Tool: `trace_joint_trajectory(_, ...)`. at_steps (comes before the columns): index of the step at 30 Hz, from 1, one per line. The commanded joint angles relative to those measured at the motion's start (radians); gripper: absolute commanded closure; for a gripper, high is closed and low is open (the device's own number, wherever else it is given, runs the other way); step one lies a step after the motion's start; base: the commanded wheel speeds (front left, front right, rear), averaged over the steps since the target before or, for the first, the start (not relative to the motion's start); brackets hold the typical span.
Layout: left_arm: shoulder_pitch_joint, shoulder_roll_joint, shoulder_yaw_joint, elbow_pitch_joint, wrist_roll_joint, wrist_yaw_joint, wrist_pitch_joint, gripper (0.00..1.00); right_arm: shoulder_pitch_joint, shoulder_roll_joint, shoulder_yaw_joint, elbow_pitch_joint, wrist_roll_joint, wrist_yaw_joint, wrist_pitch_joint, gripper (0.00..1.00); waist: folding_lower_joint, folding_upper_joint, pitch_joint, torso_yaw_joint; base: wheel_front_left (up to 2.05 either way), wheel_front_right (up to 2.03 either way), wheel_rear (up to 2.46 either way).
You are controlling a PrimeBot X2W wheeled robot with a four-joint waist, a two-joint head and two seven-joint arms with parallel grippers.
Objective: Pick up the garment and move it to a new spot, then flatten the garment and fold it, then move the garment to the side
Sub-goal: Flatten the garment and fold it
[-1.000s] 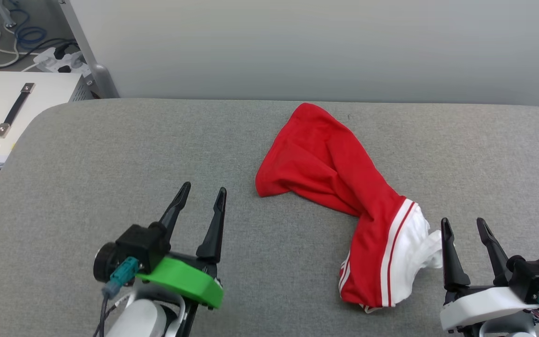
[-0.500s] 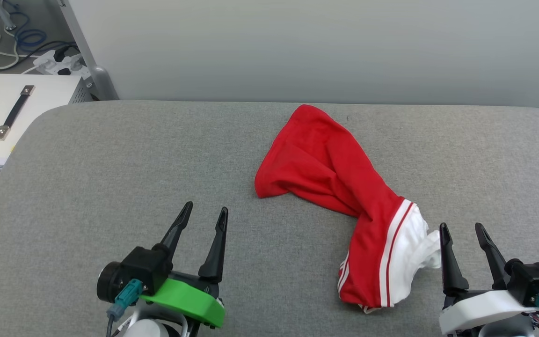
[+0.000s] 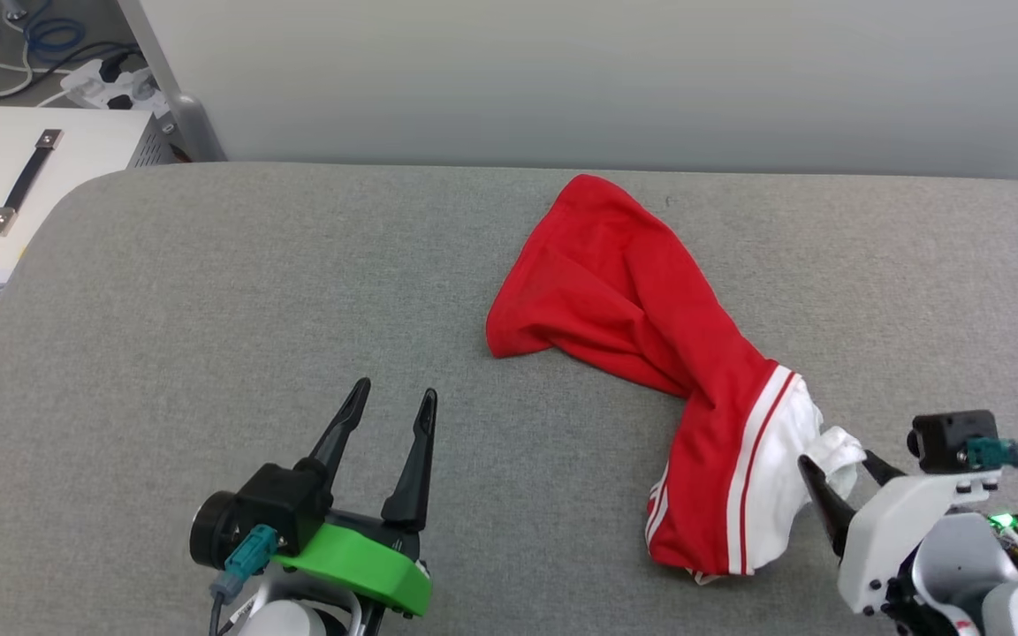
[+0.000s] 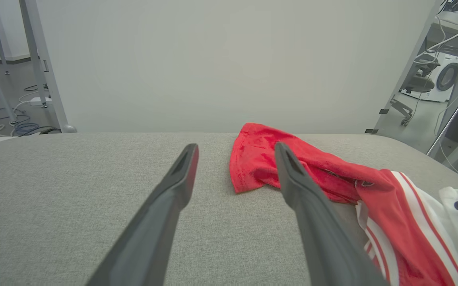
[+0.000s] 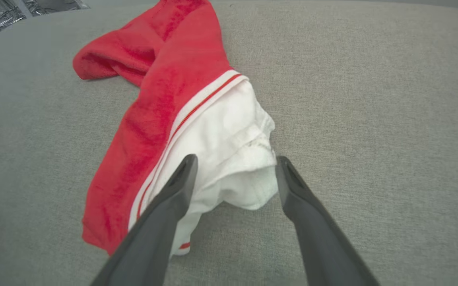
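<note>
Rotation is the change: your right gripper [image 3: 836, 464] has tipped toward the garment [image 3: 641, 327], crumpled centre-right of the head view, jaws wide and empty; pickup looks near. Its wrist view shows the white sleeve [image 5: 229, 131] lined up between the fingers [image 5: 165, 206], unclear from the head. At lower left, your left gripper [image 3: 394, 390] gapes empty.

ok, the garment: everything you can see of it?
The garment is soft red fabric with a white sleeve edged in red-white striped trim. It lies crumpled in a twisted diagonal heap on the grey padded surface, red end toward the far edge, white sleeve nearest the robot. The right gripper is open, its fingers straddling the sleeve's tip; contact is unclear.
</note>
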Motion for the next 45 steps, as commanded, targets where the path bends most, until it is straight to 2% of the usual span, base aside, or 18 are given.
trace_joint_trajectory(1, -0.01, -0.007, 0.002, 0.005, 0.005, -0.006, -0.006, 0.0, -0.026, -0.005, -0.007, -0.027, 0.015, -0.001, 0.067, 0.0, 0.0, 0.0, 0.016, 0.013, 0.0, 0.0, 0.0)
trace_joint_trajectory(6, -0.027, -0.011, -0.008, 0.007, 0.003, -0.007, -0.006, 0.0, -0.065, -0.026, -0.041, -0.086, 0.01, -0.001, 0.319, 0.0, 0.0, 0.0, 0.045, 0.04, 0.0, 0.0, 0.0)
trace_joint_trajectory(9, -0.038, -0.012, -0.016, 0.01, -0.001, -0.007, -0.006, 0.0, -0.086, -0.032, -0.056, -0.098, -0.004, -0.001, 0.4, 0.0, 0.0, 0.0, 0.061, 0.057, 0.0, 0.0, 0.0)
trace_joint_trajectory(15, -0.055, -0.013, -0.025, 0.019, -0.007, -0.007, -0.006, 0.0, -0.112, -0.027, -0.063, -0.086, -0.008, -0.001, 0.484, 0.0, 0.0, 0.0, 0.088, 0.087, 0.0, 0.0, 0.0)
trace_joint_trajectory(21, -0.061, -0.011, -0.03, 0.024, -0.01, -0.007, -0.006, 0.0, -0.109, -0.021, -0.053, -0.053, -0.001, -0.001, 0.518, 0.0, 0.0, 0.0, 0.096, 0.1, 0.0, 0.0, 0.0)
trace_joint_trajectory(22, -0.061, -0.01, -0.031, 0.025, -0.011, -0.007, -0.006, 0.0, -0.108, -0.021, -0.049, -0.049, 0.002, -0.001, 0.52, 0.17, 0.0, 0.0, 0.097, 0.1, 0.0, 0.0, 0.0)
trace_joint_trajectory(23, -0.062, -0.009, -0.031, 0.026, -0.011, -0.007, -0.006, 0.0, -0.108, -0.023, -0.045, -0.046, 0.004, -0.001, 0.52, 0.67, 0.0, 0.0, 0.097, 0.101, 0.0, 0.0, 0.0)
trace_joint_trajectory(24, -0.063, -0.008, -0.031, 0.028, -0.011, -0.007, -0.006, 0.0, -0.108, -0.025, -0.04, -0.044, 0.007, -0.001, 0.518, 1.0, 0.0, 0.0, 0.096, 0.102, 0.0, 0.0, 0.0)
trace_joint_trajectory(29, -0.063, -0.006, -0.035, 0.036, -0.012, -0.007, -0.006, 0.0, -0.115, -0.049, -0.011, -0.05, 0.026, -0.001, 0.491, 1.0, 0.0, 0.0, 0.079, 0.102, 0.0, 0.0, 0.0)
trace_joint_trajectory(35, -0.052, -0.007, -0.041, 0.049, -0.018, -0.007, -0.006, 0.0, -0.172, -0.1, 0.037, -0.115, 0.044, -0.001, 0.462, 1.0, 0.0, 0.0, 0.03, 0.11, 0.0, 0.0, 0.0)
trace_joint_trajectory(41, -0.035, -0.01, -0.036, 0.052, -0.022, -0.007, -0.006, 0.0, -0.328, -0.137, 0.139, -0.148, 0.082, -0.001, 0.476, 1.0, 0.0, 0.0, -0.01, 0.121, 0.0, 0.0, 0.0)
trace_joint_trajectory(45, -0.029, -0.012, -0.019, 0.049, -0.025, -0.007, -0.006, 0.0, -0.474, -0.115, 0.216, -0.116, 0.121, -0.001, 0.459, 1.0, 0.0, 0.0, -0.023, 0.129, 0.0, 0.0, 0.0)
